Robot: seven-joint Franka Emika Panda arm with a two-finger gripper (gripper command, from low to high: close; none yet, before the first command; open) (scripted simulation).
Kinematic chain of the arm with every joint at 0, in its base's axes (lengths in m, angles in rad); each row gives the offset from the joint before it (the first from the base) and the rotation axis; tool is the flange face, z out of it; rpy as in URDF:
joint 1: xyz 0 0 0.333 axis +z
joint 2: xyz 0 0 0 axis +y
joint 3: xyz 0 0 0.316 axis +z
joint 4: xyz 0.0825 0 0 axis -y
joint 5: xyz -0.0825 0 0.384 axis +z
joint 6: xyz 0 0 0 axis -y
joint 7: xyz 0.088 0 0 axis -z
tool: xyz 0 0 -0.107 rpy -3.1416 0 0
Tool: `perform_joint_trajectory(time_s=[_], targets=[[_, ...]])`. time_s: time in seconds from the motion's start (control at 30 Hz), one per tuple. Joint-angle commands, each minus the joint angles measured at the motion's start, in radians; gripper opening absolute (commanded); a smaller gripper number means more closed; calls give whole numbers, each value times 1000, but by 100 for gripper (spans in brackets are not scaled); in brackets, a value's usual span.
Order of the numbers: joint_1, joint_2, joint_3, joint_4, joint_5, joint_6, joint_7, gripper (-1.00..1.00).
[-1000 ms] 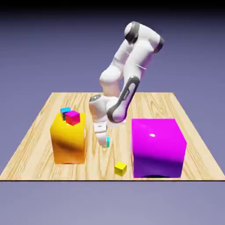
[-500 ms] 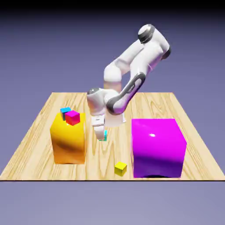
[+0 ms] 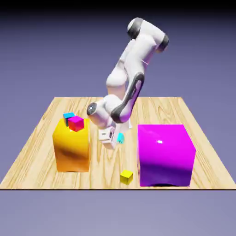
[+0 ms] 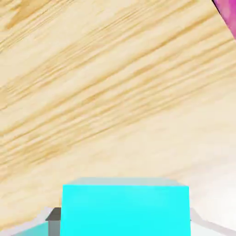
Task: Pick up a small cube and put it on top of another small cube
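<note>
My gripper (image 3: pixel 118 138) is shut on the small cube (image 3: pixel 120 137), a tiny teal-cyan one, and holds it above the table between the two big blocks. The hand is tilted toward the exterior view's right. In the hand view the small cube (image 4: pixel 125 207) fills the bottom middle, and a grey fingertip (image 4: pixel 54 215) peeks out at its left side. A small yellow cube (image 3: pixel 126 176) lies on the table near the front edge. A small magenta cube (image 3: pixel 76 123) and another cyan cube (image 3: pixel 68 115) rest on top of the big orange block (image 3: pixel 71 150).
A big magenta block (image 3: pixel 166 154) stands at the exterior view's right, close beside the held cube, and its corner (image 4: pixel 226 14) shows in the hand view. The wooden table (image 3: pixel 41 138) spreads under everything.
The gripper has shut on the teal cube at the table, lifted it, and swung up toward the exterior view's right. The arm's upper links have shifted too.
</note>
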Motion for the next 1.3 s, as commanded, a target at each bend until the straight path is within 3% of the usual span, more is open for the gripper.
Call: perform_joint_trajectory(time_s=[0.0,0.83,1.1,1.27], targets=[[-32,-36,21,11,-36,-12,43,-100],[-843,-928,537,299,-994,-305,1112,-100],[-1042,-1131,525,361,-1321,0,1006,-100],[-1140,-1026,586,304,-1223,127,886,-100]])
